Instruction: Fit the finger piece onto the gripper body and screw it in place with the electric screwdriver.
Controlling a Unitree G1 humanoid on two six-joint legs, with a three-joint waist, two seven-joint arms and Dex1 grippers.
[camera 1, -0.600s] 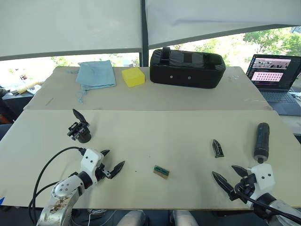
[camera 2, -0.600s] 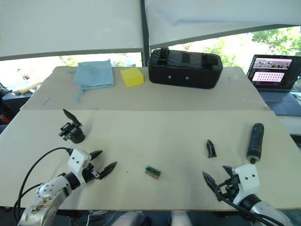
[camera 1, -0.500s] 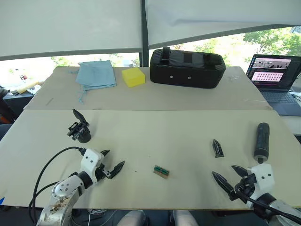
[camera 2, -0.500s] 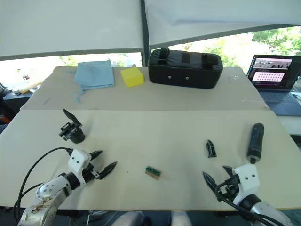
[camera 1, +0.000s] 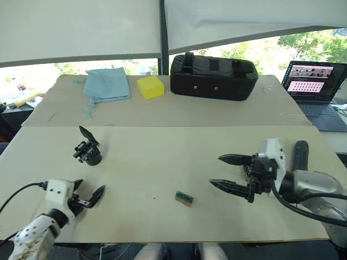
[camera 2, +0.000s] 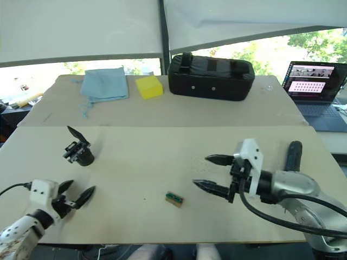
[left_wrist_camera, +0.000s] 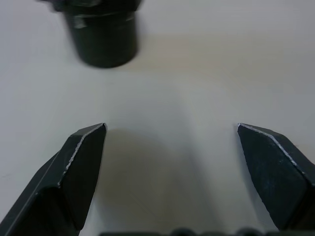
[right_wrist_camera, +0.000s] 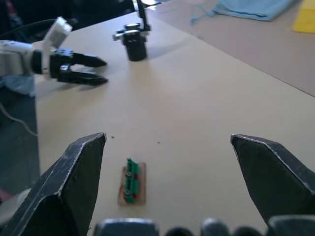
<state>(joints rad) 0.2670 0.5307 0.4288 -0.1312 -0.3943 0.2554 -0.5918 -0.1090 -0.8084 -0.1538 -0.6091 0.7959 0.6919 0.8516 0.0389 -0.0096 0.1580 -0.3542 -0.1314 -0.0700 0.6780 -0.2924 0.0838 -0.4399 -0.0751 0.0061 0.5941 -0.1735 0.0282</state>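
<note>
The gripper body [camera 1: 88,152] stands at the table's left, its black finger pointing up. My left gripper [camera 1: 88,192] is open just in front of it, and the left wrist view shows the round base [left_wrist_camera: 104,34] beyond the spread fingers [left_wrist_camera: 81,162]. My right gripper [camera 1: 216,170] is open over the table's right middle, pointing left, with nothing between its fingers [right_wrist_camera: 74,172]. The electric screwdriver [camera 1: 300,154] lies behind my right arm, partly covered. The finger piece is hidden.
A small green-and-brown block [camera 1: 185,197] lies in front of the right fingertips. On the far table are a large black case [camera 1: 213,78], a yellow block [camera 1: 150,87], a blue cloth [camera 1: 107,84] and a laptop [camera 1: 316,81] at the right edge.
My right arm has swung up from the table's front edge and leftward, now covering the spot where the finger piece lay. My left gripper has drawn back to the left.
</note>
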